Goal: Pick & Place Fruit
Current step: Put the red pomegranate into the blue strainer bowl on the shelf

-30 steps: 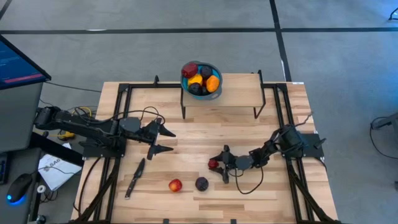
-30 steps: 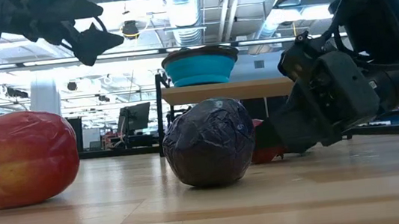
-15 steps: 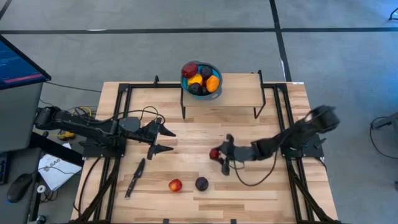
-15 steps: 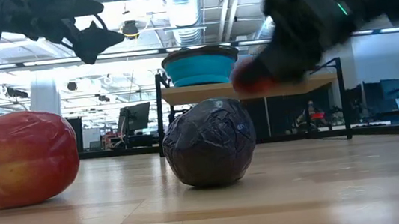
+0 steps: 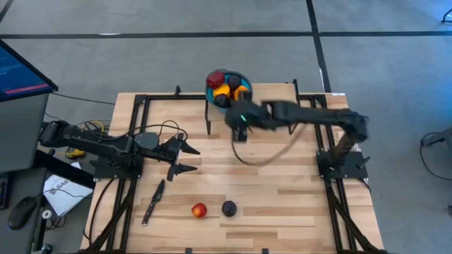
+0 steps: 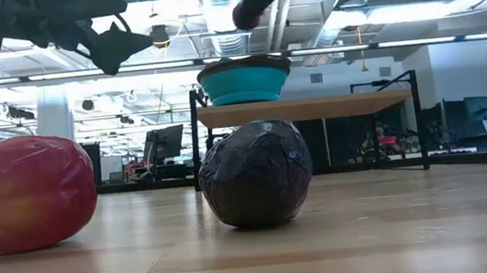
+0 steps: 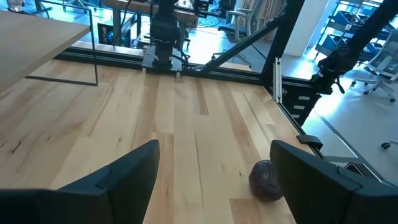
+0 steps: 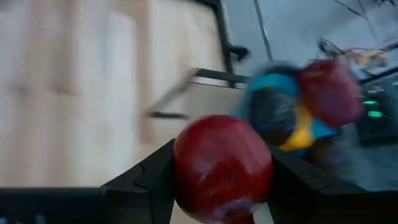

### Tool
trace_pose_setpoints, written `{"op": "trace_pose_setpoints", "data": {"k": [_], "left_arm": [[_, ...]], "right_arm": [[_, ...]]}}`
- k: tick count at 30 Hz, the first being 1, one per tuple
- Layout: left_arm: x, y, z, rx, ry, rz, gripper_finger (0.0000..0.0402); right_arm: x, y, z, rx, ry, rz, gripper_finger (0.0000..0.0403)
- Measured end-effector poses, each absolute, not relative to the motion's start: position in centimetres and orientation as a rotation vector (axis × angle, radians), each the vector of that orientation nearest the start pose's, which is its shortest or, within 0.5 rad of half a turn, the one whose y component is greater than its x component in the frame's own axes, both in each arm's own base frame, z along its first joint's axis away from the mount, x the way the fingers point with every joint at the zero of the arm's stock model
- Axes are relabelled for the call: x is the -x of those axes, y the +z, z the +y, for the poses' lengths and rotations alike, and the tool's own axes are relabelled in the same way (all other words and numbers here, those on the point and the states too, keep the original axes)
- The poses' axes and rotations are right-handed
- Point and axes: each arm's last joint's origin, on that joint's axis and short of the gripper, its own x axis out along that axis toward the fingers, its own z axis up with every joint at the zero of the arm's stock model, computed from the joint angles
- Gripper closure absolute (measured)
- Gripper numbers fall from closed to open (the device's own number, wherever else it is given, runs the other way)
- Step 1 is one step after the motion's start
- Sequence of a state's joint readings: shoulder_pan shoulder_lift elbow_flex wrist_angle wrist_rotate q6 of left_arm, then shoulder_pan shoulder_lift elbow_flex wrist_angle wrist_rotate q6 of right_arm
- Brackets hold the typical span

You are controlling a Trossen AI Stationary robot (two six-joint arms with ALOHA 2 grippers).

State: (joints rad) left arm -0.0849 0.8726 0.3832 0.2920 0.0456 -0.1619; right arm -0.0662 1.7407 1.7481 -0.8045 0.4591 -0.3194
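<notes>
A blue bowl [image 5: 210, 90] holding several fruits stands on a raised wooden shelf at the table's far edge. My right gripper [image 5: 239, 123] is up in the air just in front of that shelf, shut on a red fruit [image 8: 222, 165]. A red-and-yellow fruit [image 5: 199, 209] and a dark purple fruit [image 5: 229, 208] rest on the table near its near edge; both fill the low view, red-and-yellow fruit [image 6: 29, 192] left, purple fruit [image 6: 255, 173] centre. My left gripper [image 5: 185, 158] hovers open over the table's left half. My right gripper pinches the red fruit between its two fingers [image 8: 152, 171], one on each side of its round body [image 8: 186, 168]. The fruit is lifted clear of the table, high in the air near the bowl.
A dark knife [image 5: 153, 201] lies on the table near the left front. The shelf [image 5: 268, 99] stands on thin black legs. The right arm's cable [image 5: 261, 159] hangs in a loop over the table's middle. Bare wood lies between the loose fruits and the shelf.
My right gripper has lifted the red fruit off the table at the right of centre and swung it up and toward the far edge, to just in front of the bowl, moving fast. My left arm has kept still.
</notes>
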Motion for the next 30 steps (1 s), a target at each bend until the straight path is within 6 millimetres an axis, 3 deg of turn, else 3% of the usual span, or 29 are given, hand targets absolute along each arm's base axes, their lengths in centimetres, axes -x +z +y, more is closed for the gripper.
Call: {"op": "trace_pose_setpoints", "data": {"k": [5, 11, 18, 30], "left_arm": [[-18.9, 22.5, -1.7, 0.157, -0.114, 0.205, 0.0103], [-18.9, 22.5, -1.7, 0.157, -0.114, 0.205, 0.0103], [-18.9, 22.5, -1.7, 0.157, -0.114, 0.205, 0.0103], [-18.9, 22.5, -1.7, 0.157, -0.114, 0.203, 0.0103]], "right_arm": [[-40.0, 36.4, -8.5, 0.56, -0.386, 1.051, 0.0206], [-40.9, 37.0, -11.2, 0.566, -0.386, 1.162, 0.0205], [-40.8, 35.9, -11.9, 0.564, -0.36, 1.26, 0.0191], [-40.9, 36.0, -12.1, 0.556, -0.37, 1.251, 0.0159]]}}
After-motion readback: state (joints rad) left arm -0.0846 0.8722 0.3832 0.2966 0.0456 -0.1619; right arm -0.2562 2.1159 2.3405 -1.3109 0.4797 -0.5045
